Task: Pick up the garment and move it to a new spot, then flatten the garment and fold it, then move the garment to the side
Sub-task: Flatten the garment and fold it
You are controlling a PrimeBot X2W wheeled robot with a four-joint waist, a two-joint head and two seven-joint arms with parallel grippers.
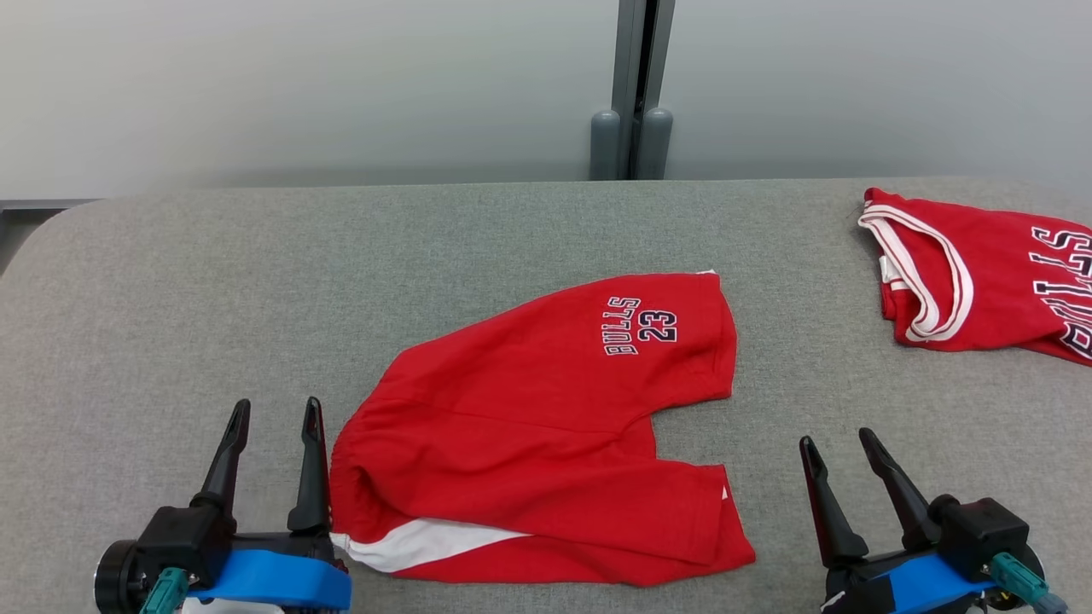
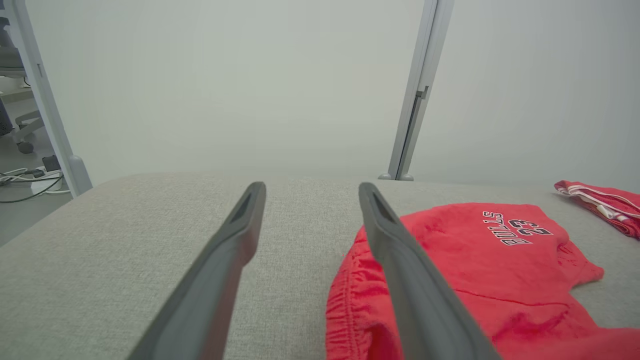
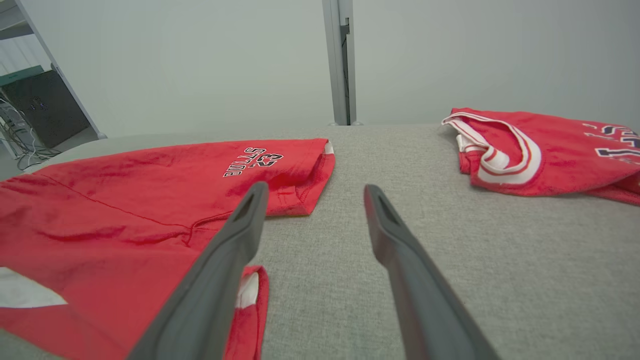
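The garment is a pair of red shorts printed "BULLS 23", lying spread on the grey padded table with its waistband end to the left. My left gripper stands open just left of the waistband, its right finger close to the cloth edge and nothing between the fingers. In the left wrist view the left gripper points over bare table, the shorts to its right. My right gripper is open to the right of the near leg. The right wrist view shows the right gripper with the shorts at its left.
A second red garment, a jersey with white trim, lies at the far right of the table; it also appears as the jersey. A grey post rises behind the table's far edge against a pale wall. Bare table stretches to the left.
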